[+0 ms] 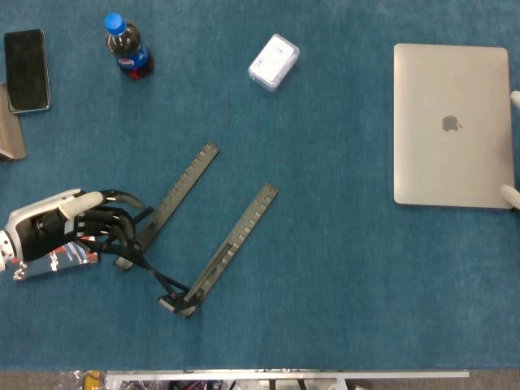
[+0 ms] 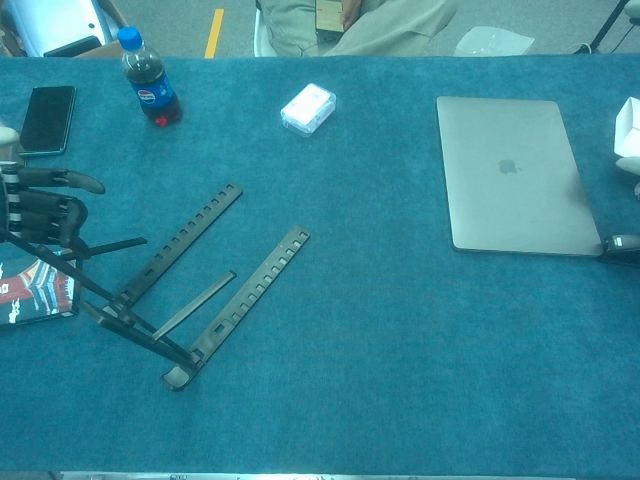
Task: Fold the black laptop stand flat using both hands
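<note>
The black laptop stand lies opened on the blue table, its two notched rails spreading up and to the right from a joined foot near the front. In the chest view the stand has thin struts rising to the left. My left hand grips the raised strut at the stand's left side, fingers curled round it; the same left hand shows at the chest view's left edge. Of my right hand only white bits show at the right edge beside the laptop, too little to read its fingers.
A closed silver laptop lies at the right. A cola bottle, a phone and a small white box stand along the back. A red printed booklet lies under my left hand.
</note>
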Controlling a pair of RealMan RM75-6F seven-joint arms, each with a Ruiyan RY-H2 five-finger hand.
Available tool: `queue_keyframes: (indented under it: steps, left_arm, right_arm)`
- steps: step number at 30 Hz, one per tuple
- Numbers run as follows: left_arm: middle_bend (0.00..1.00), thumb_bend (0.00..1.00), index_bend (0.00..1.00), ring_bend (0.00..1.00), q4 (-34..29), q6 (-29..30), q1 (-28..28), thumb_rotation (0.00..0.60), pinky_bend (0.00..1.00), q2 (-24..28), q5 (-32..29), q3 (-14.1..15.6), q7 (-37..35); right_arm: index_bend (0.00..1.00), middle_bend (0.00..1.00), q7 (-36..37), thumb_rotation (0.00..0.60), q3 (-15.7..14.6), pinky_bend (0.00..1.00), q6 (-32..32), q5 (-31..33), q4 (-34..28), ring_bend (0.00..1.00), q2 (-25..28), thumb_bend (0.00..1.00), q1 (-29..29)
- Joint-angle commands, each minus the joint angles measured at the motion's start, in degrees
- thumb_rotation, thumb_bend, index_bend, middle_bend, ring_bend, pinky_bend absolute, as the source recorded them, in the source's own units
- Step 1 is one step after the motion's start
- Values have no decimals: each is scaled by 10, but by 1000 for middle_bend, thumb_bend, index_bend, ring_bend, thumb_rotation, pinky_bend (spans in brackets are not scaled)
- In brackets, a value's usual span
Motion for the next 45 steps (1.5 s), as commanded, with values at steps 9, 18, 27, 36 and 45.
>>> queue_keyframes:
  steps: [9, 18, 27, 36, 45]
  left_arm:
    - [435, 251, 259, 401, 19, -24, -5, 216, 300, -34, -17, -1, -14]
    - [436, 251, 259, 400, 43, -44, 0, 216, 300, -58, -29, 10, -29]
    - [436, 251, 259, 400, 59, -44, 10, 216, 300, -70, -31, 27, -44]
    - [436, 251, 257, 399, 48, -31, 5, 215, 300, -59, -37, 26, -39]
    - [417, 251, 251, 359, 11, -39, -12, 214, 300, -30, -59, 9, -5]
  right_arm:
    - [35, 112, 5, 600, 0, 145, 2, 1, 3, 42, 2, 94, -2]
    - [35, 112, 11, 600, -2, 145, 1, 1, 8, 41, -1, 94, -3]
    - [35, 112, 17, 600, -2, 145, 3, -2, 11, 42, -1, 94, -4]
    - [35, 112, 24, 600, -3, 145, 4, -7, 15, 42, -2, 94, -5]
    - [35, 112, 83, 600, -21, 145, -52, -51, 2, 36, 0, 94, 26]
